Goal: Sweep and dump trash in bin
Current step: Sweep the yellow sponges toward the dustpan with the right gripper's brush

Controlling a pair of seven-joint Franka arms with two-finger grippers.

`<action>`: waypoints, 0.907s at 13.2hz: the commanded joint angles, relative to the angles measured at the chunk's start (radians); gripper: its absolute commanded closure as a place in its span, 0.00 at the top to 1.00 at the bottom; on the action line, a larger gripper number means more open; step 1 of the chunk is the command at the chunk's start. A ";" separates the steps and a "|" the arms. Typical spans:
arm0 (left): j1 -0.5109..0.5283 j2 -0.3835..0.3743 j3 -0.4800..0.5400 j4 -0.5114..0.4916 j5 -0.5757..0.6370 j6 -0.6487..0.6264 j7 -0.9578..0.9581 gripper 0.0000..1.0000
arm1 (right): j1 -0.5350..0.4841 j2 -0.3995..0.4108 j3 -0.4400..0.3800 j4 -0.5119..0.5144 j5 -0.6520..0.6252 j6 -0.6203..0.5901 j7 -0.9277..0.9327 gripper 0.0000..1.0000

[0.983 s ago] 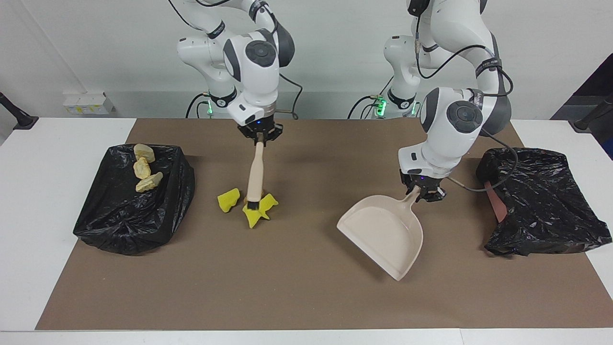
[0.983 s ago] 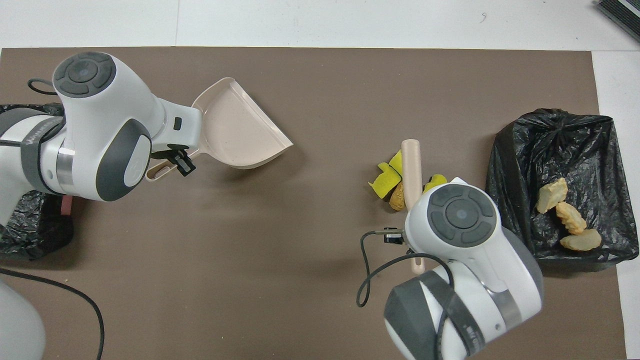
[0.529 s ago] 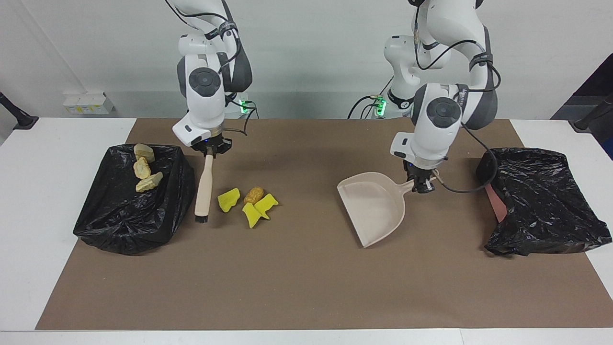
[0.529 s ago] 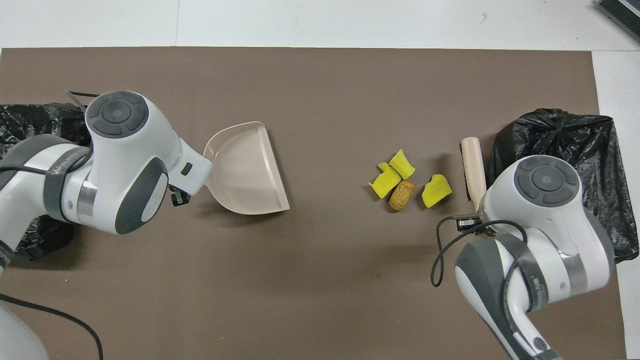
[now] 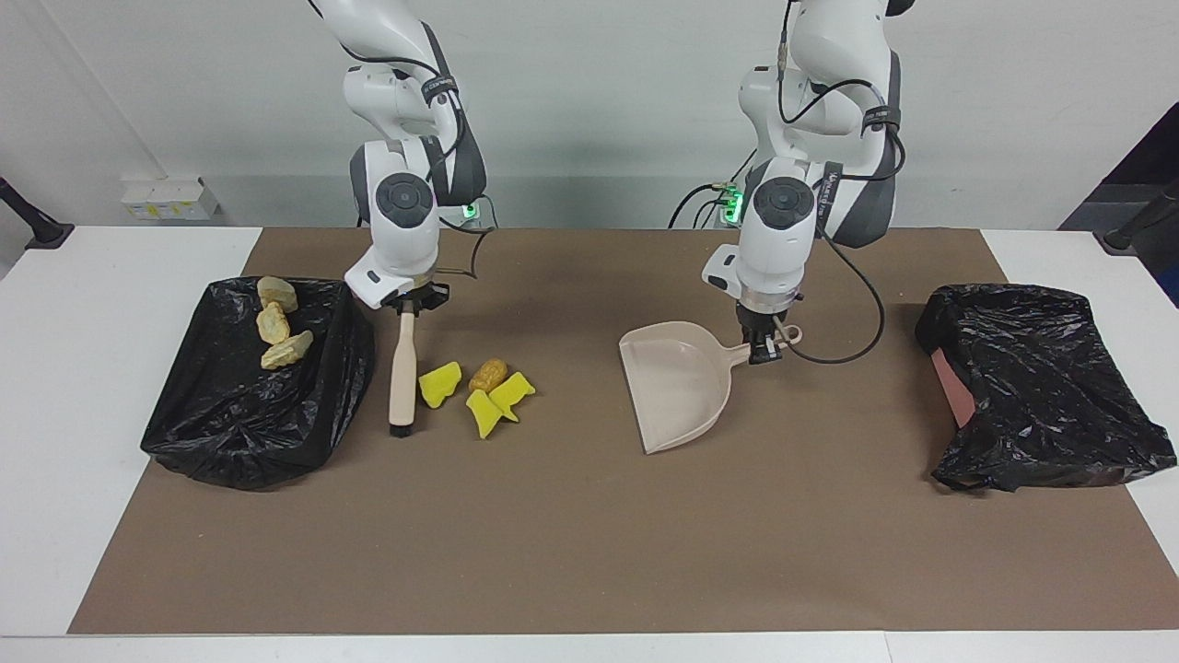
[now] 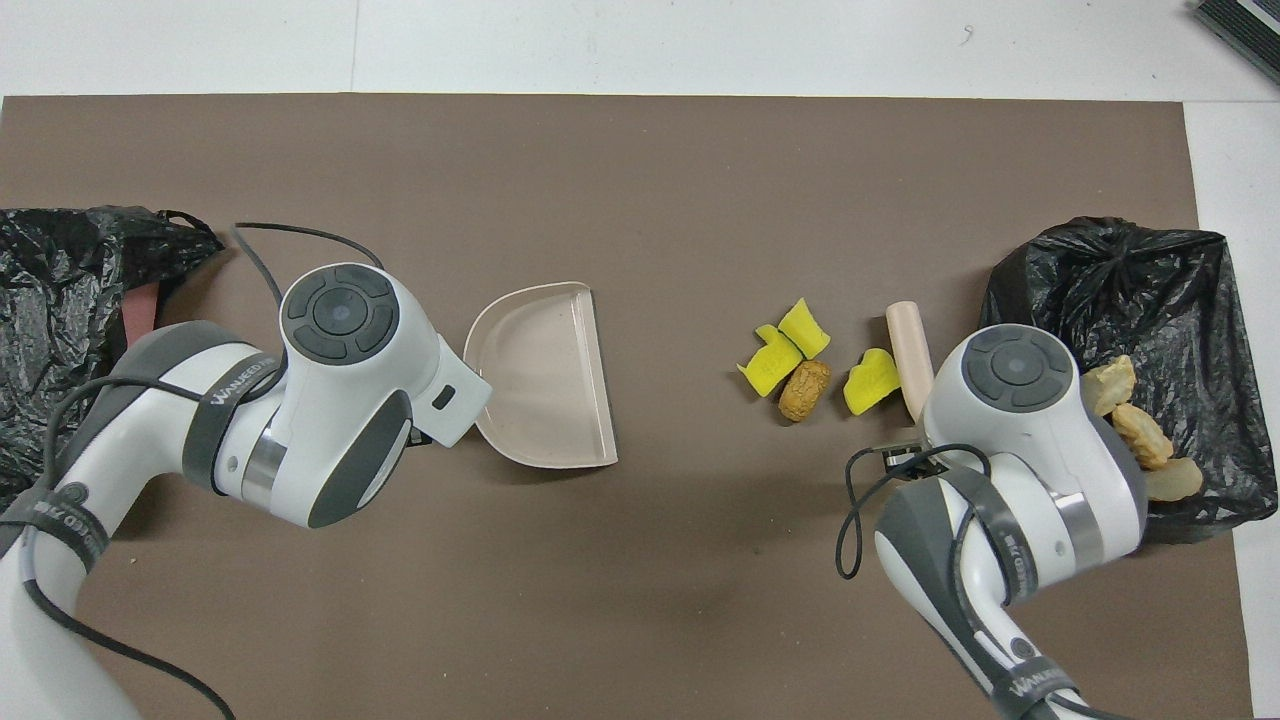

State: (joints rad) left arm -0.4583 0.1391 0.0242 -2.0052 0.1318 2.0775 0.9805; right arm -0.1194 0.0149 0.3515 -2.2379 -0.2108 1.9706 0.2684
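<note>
Gripping brush [image 5: 402, 370], right tool [image 5: 406, 308]; left clamps dustpan [image 5: 677, 385].

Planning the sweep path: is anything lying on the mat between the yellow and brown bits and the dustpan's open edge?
Nothing visible does. Bare mat separates the yellow wedges and brown lump from the dustpan. The brush stands beside them, toward the right arm's end.

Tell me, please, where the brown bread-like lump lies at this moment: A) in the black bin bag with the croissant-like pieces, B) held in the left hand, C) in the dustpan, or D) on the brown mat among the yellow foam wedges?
D: the brown bread-like lump lies on the brown mat, touching the yellow foam wedges, outside the dustpan.
</note>
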 commanded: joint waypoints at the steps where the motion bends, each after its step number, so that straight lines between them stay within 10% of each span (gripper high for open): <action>1: -0.017 -0.059 0.010 -0.067 0.020 0.033 0.006 0.00 | 0.070 0.031 0.007 0.006 0.095 0.017 -0.003 0.00; 12: -0.060 -0.099 0.005 -0.158 0.018 0.075 -0.012 0.00 | 0.293 0.161 0.009 0.118 0.480 0.152 0.017 0.00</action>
State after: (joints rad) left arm -0.4922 0.0740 0.0202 -2.1082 0.1329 2.1205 0.9813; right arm 0.1485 0.1423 0.3556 -2.1577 0.1716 2.0989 0.3126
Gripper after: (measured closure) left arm 0.692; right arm 0.740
